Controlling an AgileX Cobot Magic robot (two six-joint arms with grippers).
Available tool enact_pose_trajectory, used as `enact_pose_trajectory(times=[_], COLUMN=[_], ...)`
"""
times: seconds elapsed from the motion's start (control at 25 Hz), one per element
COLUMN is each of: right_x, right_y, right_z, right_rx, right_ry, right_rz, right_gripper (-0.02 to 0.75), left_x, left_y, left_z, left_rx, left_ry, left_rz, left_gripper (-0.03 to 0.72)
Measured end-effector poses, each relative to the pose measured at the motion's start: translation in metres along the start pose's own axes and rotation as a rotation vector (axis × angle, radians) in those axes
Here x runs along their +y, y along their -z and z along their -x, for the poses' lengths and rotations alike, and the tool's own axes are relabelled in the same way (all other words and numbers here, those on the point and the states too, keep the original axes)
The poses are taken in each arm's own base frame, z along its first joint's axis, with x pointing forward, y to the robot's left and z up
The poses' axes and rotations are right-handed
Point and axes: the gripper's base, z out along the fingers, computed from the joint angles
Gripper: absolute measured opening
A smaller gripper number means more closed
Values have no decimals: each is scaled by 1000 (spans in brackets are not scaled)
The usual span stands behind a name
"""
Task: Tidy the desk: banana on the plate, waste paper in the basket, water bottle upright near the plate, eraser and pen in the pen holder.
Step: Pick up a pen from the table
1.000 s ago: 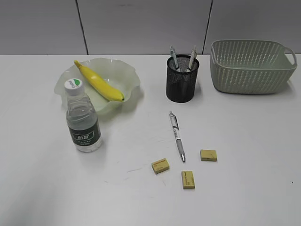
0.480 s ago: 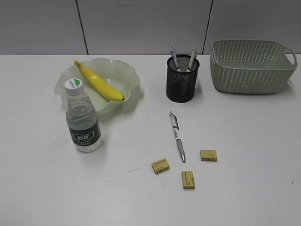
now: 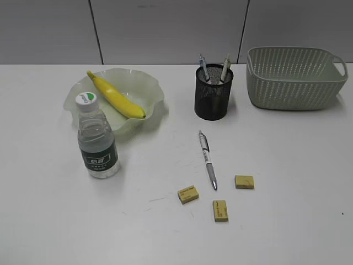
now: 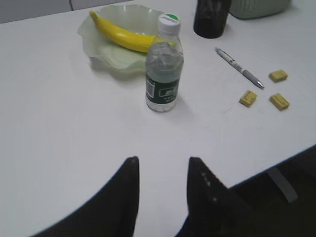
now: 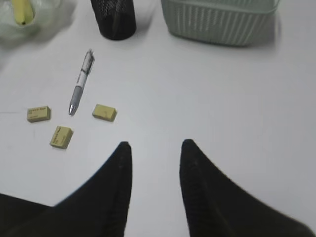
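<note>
Already the banana (image 3: 116, 95) lies in the plate (image 3: 156, 88) at the back left of the desk (image 3: 287, 165), and the bottle (image 3: 97, 138) stands upright just in front of the plate. Behind the middle stands the pen holder (image 3: 213, 94) with two pens (image 3: 215, 67) in it; the basket (image 3: 295, 77) sits to its right. One pen (image 3: 208, 159) lies flat on the desk in front of the holder, tip toward the near edge, with three erasers (image 3: 220, 210) scattered near that tip. No waste paper can be made out. Neither arm shows in the exterior view. The left gripper (image 4: 162, 170) hovers high over bare desk, jaws apart and holding nothing; the right gripper (image 5: 155, 154) likewise hangs with its jaws apart and empty.
</note>
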Motion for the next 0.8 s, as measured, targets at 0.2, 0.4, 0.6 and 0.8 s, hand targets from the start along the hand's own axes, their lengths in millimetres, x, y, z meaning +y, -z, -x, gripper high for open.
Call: enact_pose_trajectory(times=[0.2,0.4,0.6,0.8], right_x=[21,52,80,92], right_y=[-102,-210,-309,-374], right_z=[42,80,78,54], right_rx=[275,431,613,792], right_ry=[-15,95,45,8], right_rz=[32,80,111,118], right_gripper=[276,328,543,551], left_x=[2,0,-1,-1], left_y=[11,12,13,13], left_z=[-6,-7,-7,-7], left_rx=[-83,-96,-99,-99], left_ry=[80,145,162,162], left_rz=[186,323,358,359], left_gripper=[246,244,241,239])
